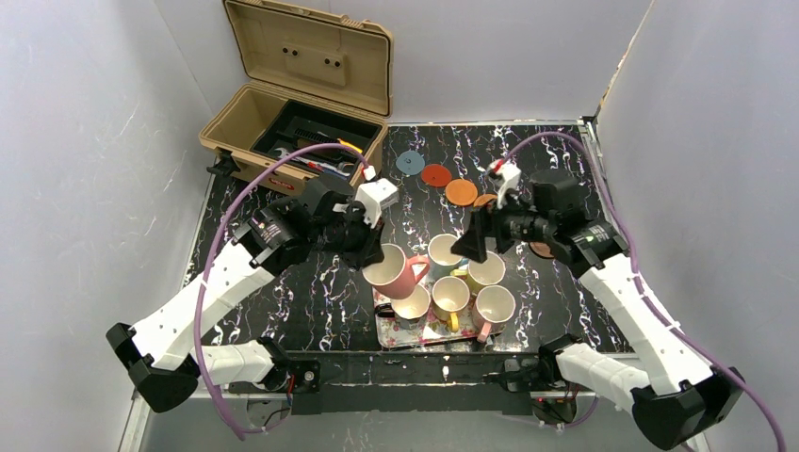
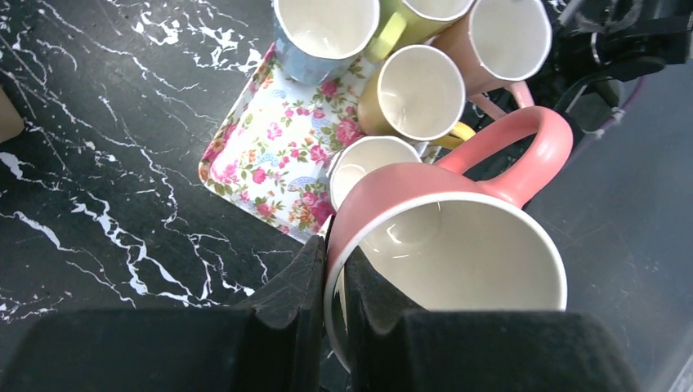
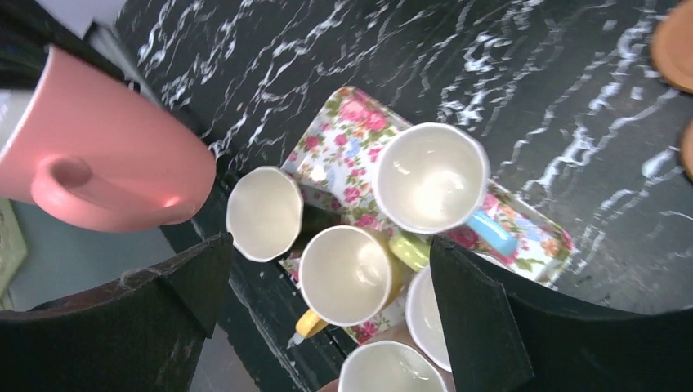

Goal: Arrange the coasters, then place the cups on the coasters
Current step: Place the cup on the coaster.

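My left gripper (image 1: 372, 252) is shut on the rim of a pink cup (image 1: 394, 271), which hangs tilted above the floral tray's left side. In the left wrist view one finger sits inside the pink cup (image 2: 458, 245) and one outside. My right gripper (image 1: 471, 247) hovers open over the cups on the tray; its gap frames the yellow cup (image 3: 347, 273), with the blue cup (image 3: 429, 175) and cream cup (image 3: 263, 212) beside it. The coasters lie in a diagonal row at the back: blue-grey (image 1: 410, 163), red (image 1: 435, 175), orange (image 1: 461, 192). A dark brown one (image 1: 541, 250) is half hidden under the right arm.
The floral tray (image 1: 382, 322) sits at the table's near edge with several cups packed on it. An open tan toolbox (image 1: 301, 104) stands at the back left corner. Grey walls close in both sides.
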